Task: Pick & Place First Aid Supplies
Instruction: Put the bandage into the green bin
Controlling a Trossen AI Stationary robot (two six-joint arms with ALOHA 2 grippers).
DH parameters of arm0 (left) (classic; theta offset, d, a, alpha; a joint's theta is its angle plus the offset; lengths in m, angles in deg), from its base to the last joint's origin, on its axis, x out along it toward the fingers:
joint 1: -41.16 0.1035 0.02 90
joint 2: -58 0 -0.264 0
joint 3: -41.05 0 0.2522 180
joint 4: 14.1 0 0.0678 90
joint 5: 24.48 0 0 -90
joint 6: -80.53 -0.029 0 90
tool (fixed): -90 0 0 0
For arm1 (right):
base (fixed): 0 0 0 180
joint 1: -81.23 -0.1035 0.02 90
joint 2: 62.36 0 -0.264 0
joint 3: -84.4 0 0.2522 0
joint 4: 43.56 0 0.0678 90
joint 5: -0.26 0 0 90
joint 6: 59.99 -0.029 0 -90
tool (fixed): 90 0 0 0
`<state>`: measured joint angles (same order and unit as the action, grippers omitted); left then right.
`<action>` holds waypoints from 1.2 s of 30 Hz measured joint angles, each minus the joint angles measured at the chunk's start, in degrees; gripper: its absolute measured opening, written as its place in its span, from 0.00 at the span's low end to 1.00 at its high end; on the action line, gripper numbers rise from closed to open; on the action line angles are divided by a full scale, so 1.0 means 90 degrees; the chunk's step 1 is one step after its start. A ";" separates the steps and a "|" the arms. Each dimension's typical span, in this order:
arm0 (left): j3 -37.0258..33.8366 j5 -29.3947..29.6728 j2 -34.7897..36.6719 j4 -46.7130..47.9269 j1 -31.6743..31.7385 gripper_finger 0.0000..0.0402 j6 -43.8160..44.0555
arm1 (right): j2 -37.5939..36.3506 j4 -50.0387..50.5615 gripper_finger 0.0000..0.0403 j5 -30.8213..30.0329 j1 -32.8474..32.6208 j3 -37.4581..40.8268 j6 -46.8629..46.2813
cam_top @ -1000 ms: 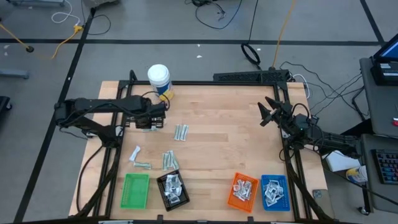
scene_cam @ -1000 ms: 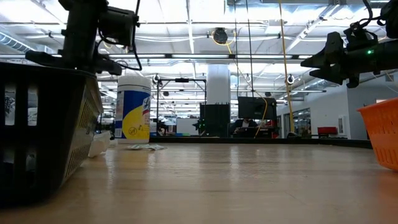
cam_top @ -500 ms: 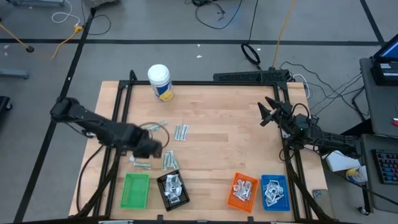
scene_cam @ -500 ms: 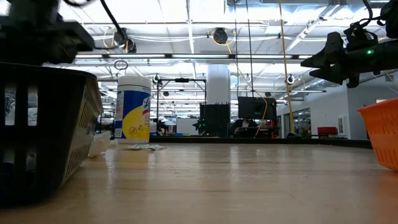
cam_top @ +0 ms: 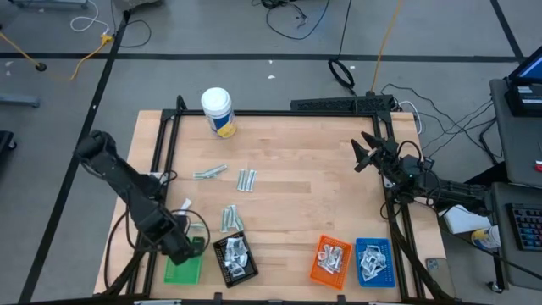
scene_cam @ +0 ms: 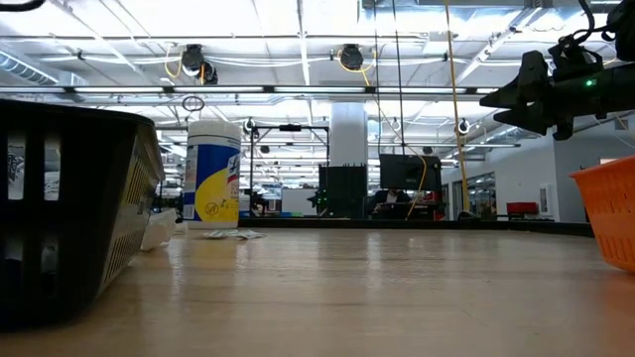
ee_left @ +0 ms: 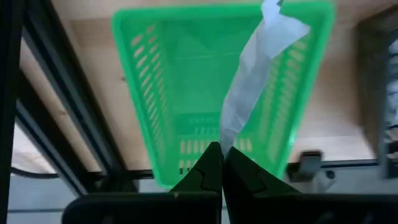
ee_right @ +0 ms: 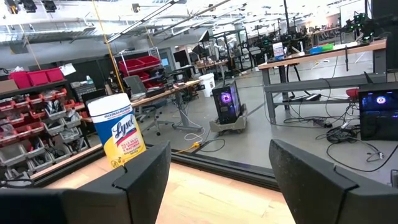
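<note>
The left gripper (ee_left: 222,163) is clamped on one end of a long pale grey-green wrapped strip (ee_left: 255,68), which hangs over the green slotted plastic tray (ee_left: 149,93), apparently clear of its floor, long axis running away from the fingers. The right gripper (cam_top: 362,153) waits part open at the table's right edge.

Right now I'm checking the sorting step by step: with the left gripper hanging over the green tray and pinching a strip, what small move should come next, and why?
Probably open the left gripper and let go. Its fingers are shut on a pale wrapped strip that dangles over the inside of the green tray, so the strip should fall in. The right gripper waits open at the table's right edge.
</note>
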<state>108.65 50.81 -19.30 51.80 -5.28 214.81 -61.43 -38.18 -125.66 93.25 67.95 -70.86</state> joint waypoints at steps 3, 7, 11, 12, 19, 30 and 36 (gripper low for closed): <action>0.0067 -0.0199 -0.0169 -0.0053 -0.0164 0.00 0.0053 | 0.0000 0.0000 0.66 -0.0002 -0.0001 0.0001 0.0000; 0.0075 -0.0176 -0.0371 -0.0187 -0.0194 0.00 0.0053 | 0.0001 0.0000 0.66 -0.0002 0.0001 0.0001 0.0001; 0.0075 -0.0107 -0.0699 -0.0276 -0.0196 0.00 0.0070 | 0.0001 0.0001 0.66 -0.0001 0.0002 0.0000 0.0000; 0.0075 -0.0101 -0.0787 -0.0329 -0.0201 0.00 0.0090 | 0.0001 0.0001 0.66 -0.0002 0.0002 0.0000 0.0000; 0.0075 -0.0029 -0.1095 -0.0526 -0.0251 0.07 0.0220 | 0.0000 0.0001 0.66 -0.0001 0.0000 0.0001 0.0000; 0.0075 0.0063 -0.0825 -0.0530 -0.0316 0.50 0.0043 | 0.0002 0.0001 0.66 -0.0001 0.0001 0.0000 0.0000; 0.0075 0.0367 -0.0563 -0.0477 0.0010 0.66 -0.1248 | 0.0002 0.0002 0.66 -0.0002 0.0001 0.0000 0.0000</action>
<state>109.33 54.11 -24.37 47.51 -5.19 203.58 -61.41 -38.16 -125.69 93.26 67.95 -70.86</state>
